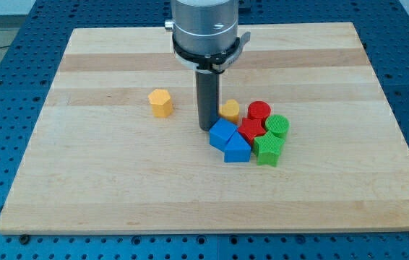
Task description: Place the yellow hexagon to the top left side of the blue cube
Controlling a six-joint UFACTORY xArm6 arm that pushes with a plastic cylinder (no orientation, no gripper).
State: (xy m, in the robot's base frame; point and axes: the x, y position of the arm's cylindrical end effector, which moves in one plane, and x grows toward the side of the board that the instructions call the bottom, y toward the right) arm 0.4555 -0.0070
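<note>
The yellow hexagon [160, 102] stands alone on the wooden board, left of the middle. The blue cube [223, 134] sits at the left of a tight cluster of blocks right of the middle. My tip [207, 128] is on the board just at the upper left of the blue cube, close to it or touching it; I cannot tell which. The hexagon is well to the view's left of the tip.
A blue block with a sloped top [238, 149] lies below the cube. A second yellow block [229, 110] is partly hidden behind the rod. A red cylinder [259, 112], a red block [251, 130], a green cylinder [278, 126] and a green block [268, 148] fill the cluster.
</note>
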